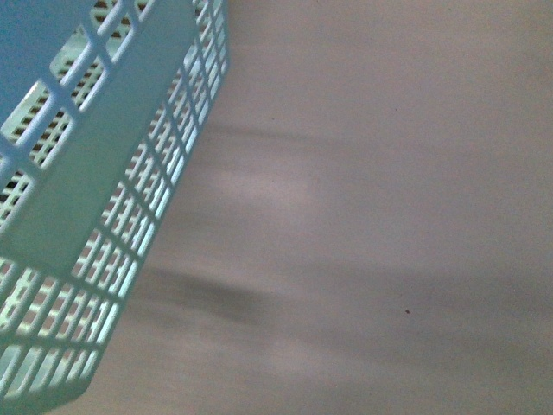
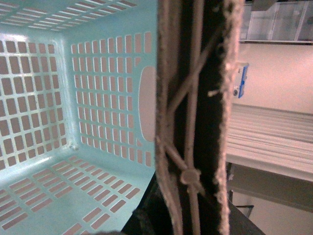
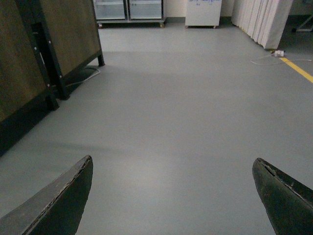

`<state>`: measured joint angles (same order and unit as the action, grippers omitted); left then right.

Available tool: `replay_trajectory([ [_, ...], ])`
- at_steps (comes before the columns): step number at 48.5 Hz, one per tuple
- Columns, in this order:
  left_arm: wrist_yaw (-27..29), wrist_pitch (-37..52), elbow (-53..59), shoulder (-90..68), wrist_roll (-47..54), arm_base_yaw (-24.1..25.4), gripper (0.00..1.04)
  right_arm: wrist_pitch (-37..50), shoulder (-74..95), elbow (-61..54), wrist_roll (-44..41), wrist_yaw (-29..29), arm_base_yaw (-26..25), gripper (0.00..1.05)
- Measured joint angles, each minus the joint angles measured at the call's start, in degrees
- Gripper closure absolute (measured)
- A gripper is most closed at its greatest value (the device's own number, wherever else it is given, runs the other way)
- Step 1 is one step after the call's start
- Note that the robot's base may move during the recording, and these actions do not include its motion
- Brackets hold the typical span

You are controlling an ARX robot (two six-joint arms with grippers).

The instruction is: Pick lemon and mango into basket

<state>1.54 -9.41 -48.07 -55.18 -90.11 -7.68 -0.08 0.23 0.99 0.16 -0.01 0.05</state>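
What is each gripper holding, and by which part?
The left gripper appears to grip the basket by its brown handle; the right gripper is open, empty.

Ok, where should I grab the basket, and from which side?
By the brown handle at the rim of the basket, probably coming from above the rim. It is a narrow bar the jaws can close across, whereas the slotted walls are broad and flat.

I can't read any text here. There are faint blue marks on the white boxy cabinet at the far wall, too small to make out. The small blue-and-white tag in my left wrist view is blurred and illegible.
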Motion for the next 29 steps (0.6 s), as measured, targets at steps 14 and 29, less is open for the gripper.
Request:
replay_trajectory([
  [14,-0.28,0.00,-0.11,-0.02,-0.22,0.00,1.00,0.00,0.00,0.00,0.00,0.00,0.00,0.09],
  [29,-0.20,-0.26,-0.11,-0.07,0.00,0.00,1.00,0.00,0.00,0.00,0.00,0.02,0.00,0.09],
])
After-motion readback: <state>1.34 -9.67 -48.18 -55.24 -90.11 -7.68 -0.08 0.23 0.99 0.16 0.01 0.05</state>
